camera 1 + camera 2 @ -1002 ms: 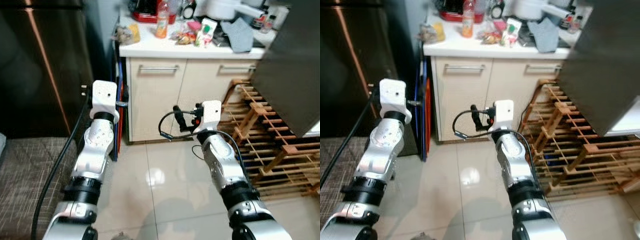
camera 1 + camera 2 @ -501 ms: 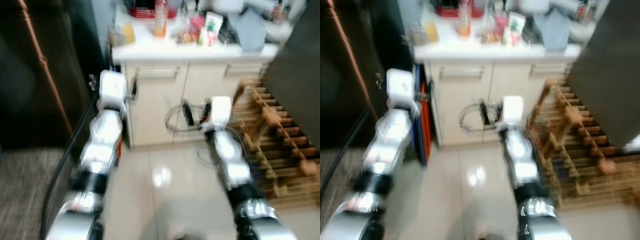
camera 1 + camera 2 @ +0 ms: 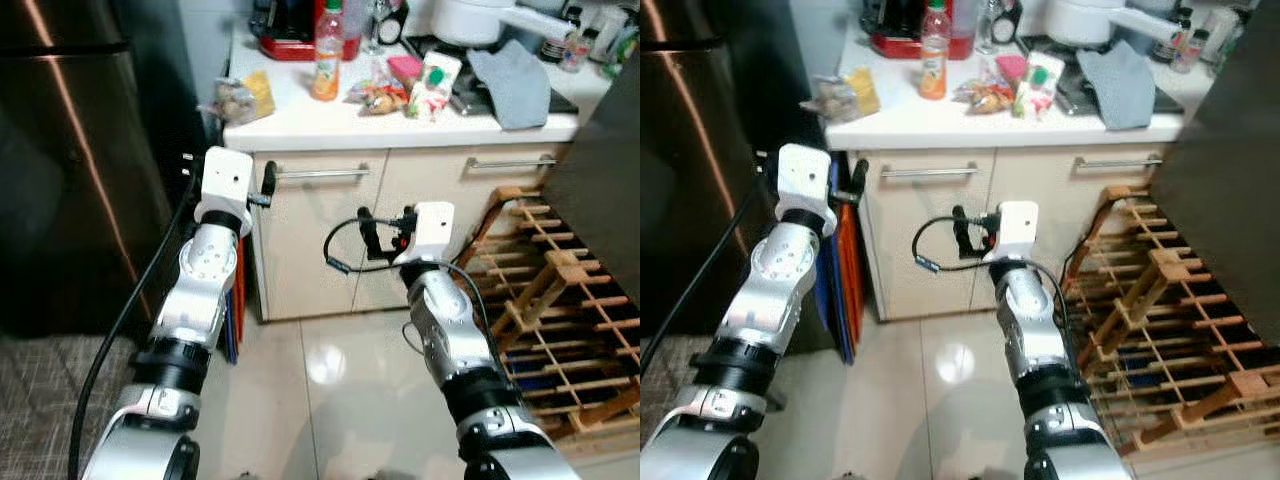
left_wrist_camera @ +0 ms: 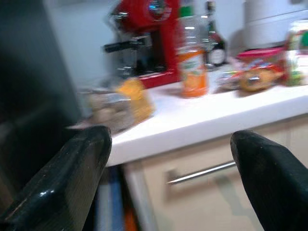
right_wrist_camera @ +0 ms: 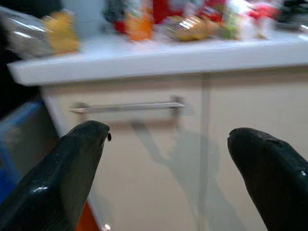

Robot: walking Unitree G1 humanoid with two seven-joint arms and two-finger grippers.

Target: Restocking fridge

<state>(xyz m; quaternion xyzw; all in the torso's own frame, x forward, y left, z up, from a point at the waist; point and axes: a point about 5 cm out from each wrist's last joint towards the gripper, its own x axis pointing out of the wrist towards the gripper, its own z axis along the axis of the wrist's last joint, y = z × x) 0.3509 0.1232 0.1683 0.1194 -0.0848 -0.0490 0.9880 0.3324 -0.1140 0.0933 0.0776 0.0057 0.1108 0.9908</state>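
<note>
Fridge (image 3: pixel 70 170) stands left of both raised arms, left end effector (image 4: pixel 166 168) and right end effector (image 5: pixel 168 168) spread, empty.

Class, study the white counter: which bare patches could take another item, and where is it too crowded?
Counter: a bare strip runs along the front edge, from the snack bag toward the grey cloth. A small gap lies between the snack bag and orange bottle. The back is crowded: red appliance, bottle, packets, carton, white pot.
</note>
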